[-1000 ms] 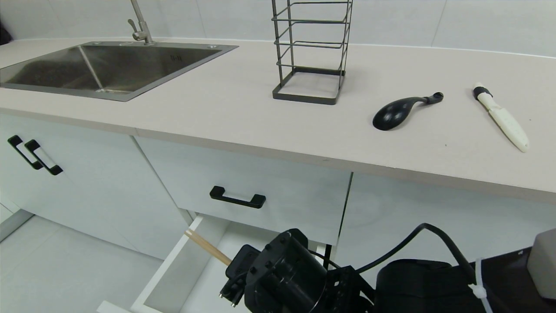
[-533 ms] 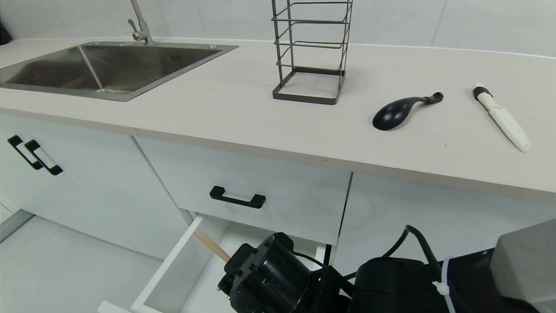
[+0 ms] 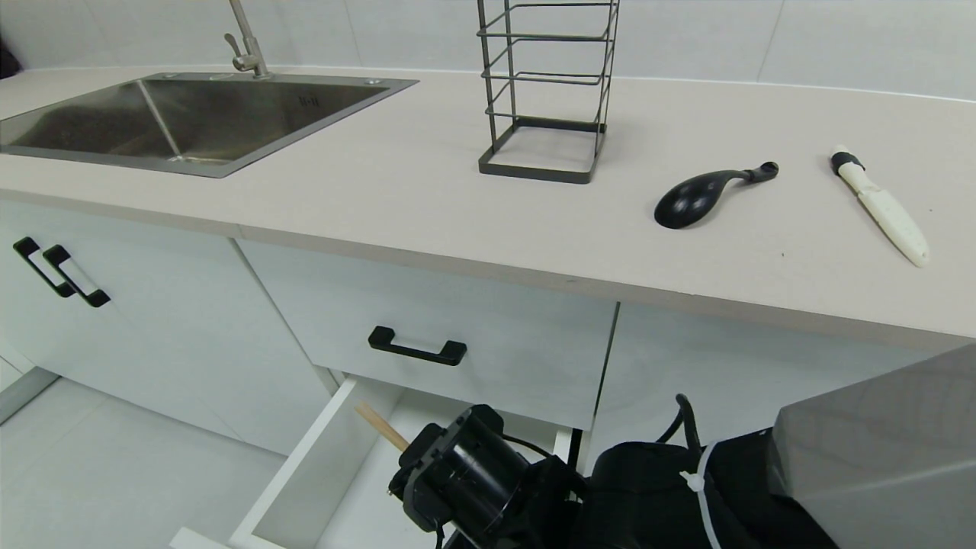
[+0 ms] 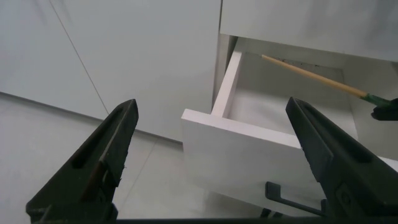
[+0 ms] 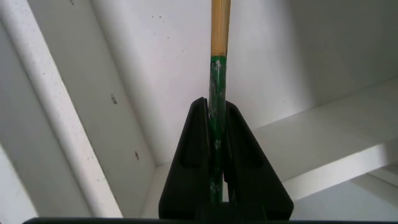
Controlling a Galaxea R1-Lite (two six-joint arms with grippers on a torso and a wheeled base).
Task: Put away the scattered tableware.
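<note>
My right gripper (image 5: 214, 124) is shut on the green end of a bamboo chopstick (image 5: 220, 28), which points into the open white drawer (image 5: 68, 124). In the head view the chopstick (image 3: 381, 427) slants over the drawer (image 3: 293, 473) from the right gripper (image 3: 409, 447), low under the counter. My left gripper (image 4: 217, 162) stands open in front of the drawer (image 4: 249, 140), level with its front panel, holding nothing. The chopstick (image 4: 311, 76) crosses the drawer's inside there. A black spoon (image 3: 698, 197) and a white knife (image 3: 881, 206) lie on the counter at the right.
A black wire rack (image 3: 545, 91) stands mid-counter and a steel sink (image 3: 183, 114) sits at the left. A closed drawer with a black handle (image 3: 416, 347) is just above the open one. Cabinet doors and floor lie to the left.
My right arm has sunk lower and moved to the left. The chopstick's far end has shifted right and lies lower in the drawer. Spoon and knife have not moved.
</note>
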